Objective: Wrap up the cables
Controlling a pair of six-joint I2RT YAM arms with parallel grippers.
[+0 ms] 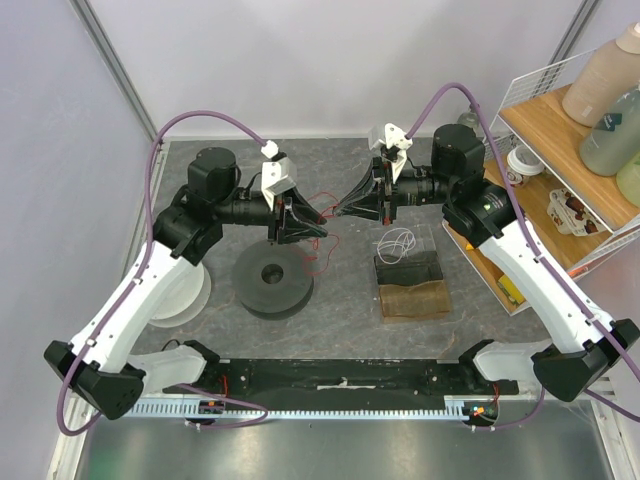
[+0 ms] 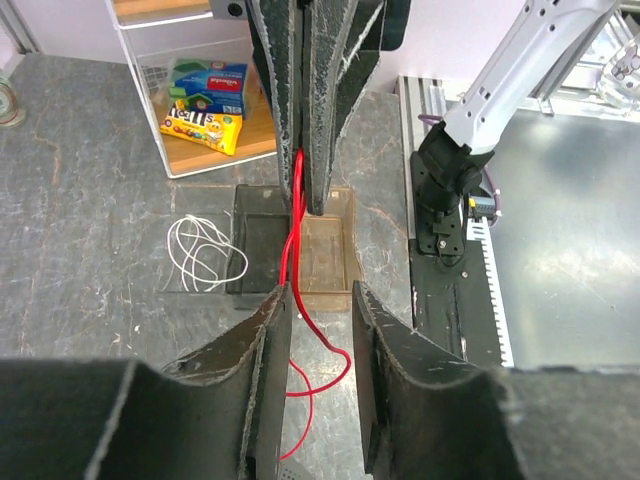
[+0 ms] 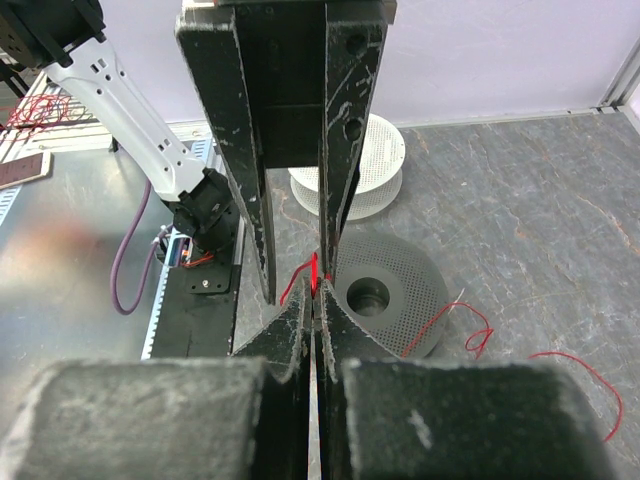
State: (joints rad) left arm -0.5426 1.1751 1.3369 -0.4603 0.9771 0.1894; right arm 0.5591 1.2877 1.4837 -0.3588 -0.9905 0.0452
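Observation:
The thin red wire runs from my right gripper's tips through the gap of my left gripper, close to its left finger, then curls on the table. My left gripper is open, jaws on either side of the wire. My right gripper is shut on the red wire at its tips, nose to nose with the left one. In the top view the right gripper nearly meets the left above the table's middle. Loose red loops lie beside the dark perforated spool.
The dark spool lies under the left gripper, with a white spool to its left. A coil of white wire rests on a clear tray next to a dark tray beside a brown tray. A wire shelf with bottles and snacks stands at right.

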